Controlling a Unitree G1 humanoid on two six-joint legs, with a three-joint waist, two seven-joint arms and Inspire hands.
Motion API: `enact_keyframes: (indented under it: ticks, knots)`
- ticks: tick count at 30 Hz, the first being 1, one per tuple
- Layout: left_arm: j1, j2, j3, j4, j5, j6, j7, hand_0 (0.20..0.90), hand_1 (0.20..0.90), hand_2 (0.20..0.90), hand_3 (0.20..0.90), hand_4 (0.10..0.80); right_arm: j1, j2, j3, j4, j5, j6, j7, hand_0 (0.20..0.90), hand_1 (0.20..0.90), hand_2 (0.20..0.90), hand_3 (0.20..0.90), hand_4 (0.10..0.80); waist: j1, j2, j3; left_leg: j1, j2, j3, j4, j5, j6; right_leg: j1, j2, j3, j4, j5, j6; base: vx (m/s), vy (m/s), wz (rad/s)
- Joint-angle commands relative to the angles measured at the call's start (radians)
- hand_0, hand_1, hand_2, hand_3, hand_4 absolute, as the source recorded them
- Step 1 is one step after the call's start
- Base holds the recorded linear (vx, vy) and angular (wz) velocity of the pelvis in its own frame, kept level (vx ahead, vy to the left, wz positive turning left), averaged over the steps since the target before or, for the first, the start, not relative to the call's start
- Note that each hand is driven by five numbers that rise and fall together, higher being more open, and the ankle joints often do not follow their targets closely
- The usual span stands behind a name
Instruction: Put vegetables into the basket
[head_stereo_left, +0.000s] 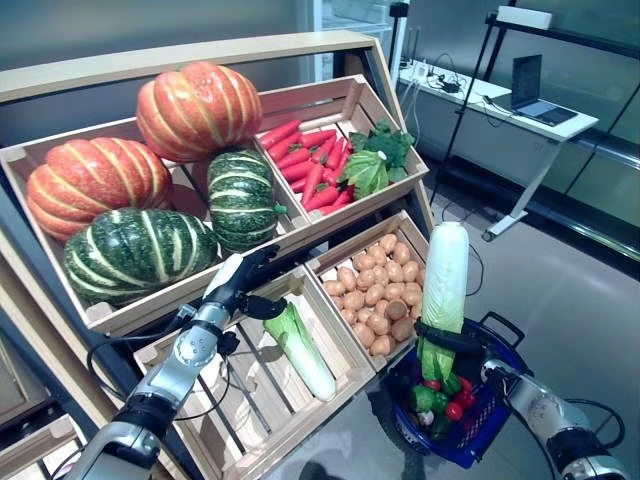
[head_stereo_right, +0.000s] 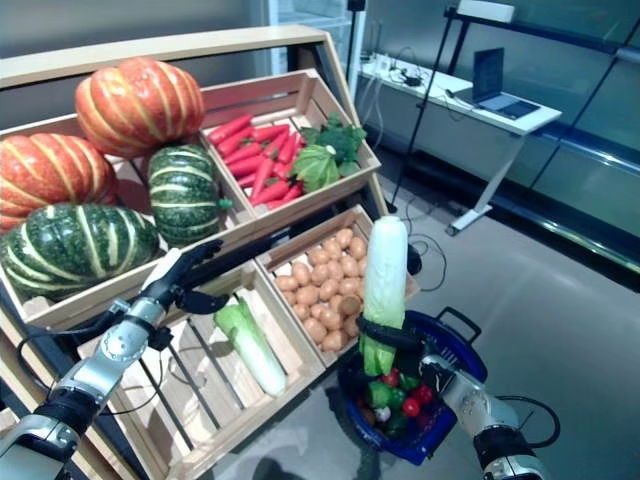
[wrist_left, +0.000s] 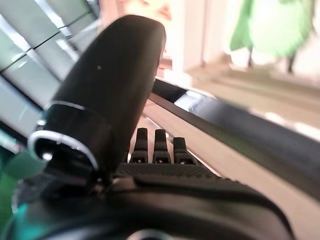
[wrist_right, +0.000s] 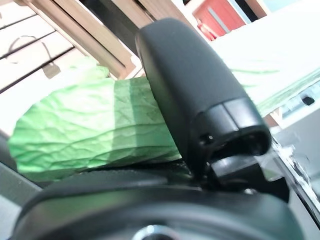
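Note:
My right hand is shut on a long napa cabbage, white at the top and green at the bottom. It holds the cabbage upright with its leafy end down over the blue basket; the green leaf also shows in the right wrist view. Small red and green vegetables lie in the basket. My left hand is open above the lower left crate, just beside the green end of a second napa cabbage that lies there.
The wooden stand holds slanted crates on two levels. The basket stands on the grey floor at the stand's lower right corner. A white table with a laptop stands at the back right.

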Motion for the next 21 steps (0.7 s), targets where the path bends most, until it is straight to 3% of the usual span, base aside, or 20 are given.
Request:
enact_keyframes:
  ticks: [1, 5, 8, 10, 14, 19, 21]
  knots:
    - [-0.205, 0.146, 0.048, 0.006, 0.196, -0.095, 0.229, 0.900, 0.900, 0.900, 0.900, 0.800, -0.028, -0.054, -0.100, -0.029, 0.121, -0.118, -0.037, 0.300, 0.300, 0.300, 0.300, 0.400, 0.017, 0.034, -0.052, 0.037, 0.038, -0.021, 0.017, -0.068, -0.020, -0.038, -0.004, -0.018, 0.018, 0.055, -0.007, 0.024, -0.042, -0.05]
    - [-0.211, 0.182, 0.009, 0.007, 0.296, -0.090, 0.252, 0.900, 0.900, 0.900, 0.900, 0.800, -0.018, -0.046, -0.138, 0.065, 0.162, -0.114, -0.055, 0.300, 0.300, 0.300, 0.300, 0.400, 0.014, 0.038, -0.041, 0.040, 0.035, -0.010, 0.036, -0.076, -0.016, -0.043, 0.002, -0.006, 0.046, 0.039, -0.012, 0.022, -0.049, -0.11]
    - [-0.267, 0.217, -0.061, 0.033, 0.370, -0.093, 0.283, 0.900, 0.900, 0.900, 0.900, 0.800, -0.040, -0.036, -0.153, 0.114, 0.210, -0.142, -0.095, 0.300, 0.300, 0.300, 0.300, 0.400, 0.010, 0.044, -0.005, -0.015, 0.043, -0.010, 0.135, -0.103, -0.016, -0.100, 0.008, 0.009, 0.135, 0.004, -0.027, -0.116, -0.079, -0.14]
    - [-0.397, 0.251, -0.158, 0.074, 0.375, -0.092, 0.295, 0.900, 0.900, 0.900, 0.900, 0.800, -0.109, -0.044, -0.155, 0.154, 0.290, -0.181, -0.144, 0.300, 0.300, 0.300, 0.300, 0.400, 0.003, 0.050, 0.057, -0.120, 0.065, -0.024, 0.260, -0.134, -0.024, -0.198, 0.004, 0.009, 0.239, -0.026, -0.046, -0.371, -0.078, -0.14]
    - [-0.560, 0.292, -0.299, 0.080, 0.409, -0.090, 0.296, 0.900, 0.900, 0.900, 0.900, 0.800, -0.206, -0.069, -0.181, 0.238, 0.374, -0.206, -0.178, 0.300, 0.300, 0.300, 0.300, 0.400, -0.003, 0.055, 0.149, -0.278, 0.103, -0.049, 0.466, -0.192, -0.038, -0.335, -0.025, -0.014, 0.425, -0.075, -0.062, -0.347, -0.043, -0.06]
    - [-0.711, 0.317, -0.480, 0.047, 0.479, -0.039, 0.250, 0.900, 0.900, 0.900, 0.900, 0.800, -0.296, -0.122, -0.203, 0.377, 0.395, -0.185, -0.190, 0.300, 0.300, 0.300, 0.300, 0.400, -0.003, 0.058, 0.197, -0.400, 0.130, -0.092, 0.636, -0.271, -0.032, -0.430, -0.064, -0.024, 0.593, -0.139, -0.070, -0.152, -0.030, 0.03]
    - [-0.830, 0.321, -0.602, 0.048, 0.482, -0.041, 0.239, 0.900, 0.900, 0.900, 0.900, 0.800, -0.367, -0.169, -0.197, 0.464, 0.414, -0.178, -0.191, 0.300, 0.300, 0.300, 0.300, 0.400, 0.002, 0.063, 0.224, -0.471, 0.135, -0.119, 0.715, -0.310, -0.020, -0.493, -0.090, -0.025, 0.688, -0.170, -0.077, -0.186, -0.046, 0.15]
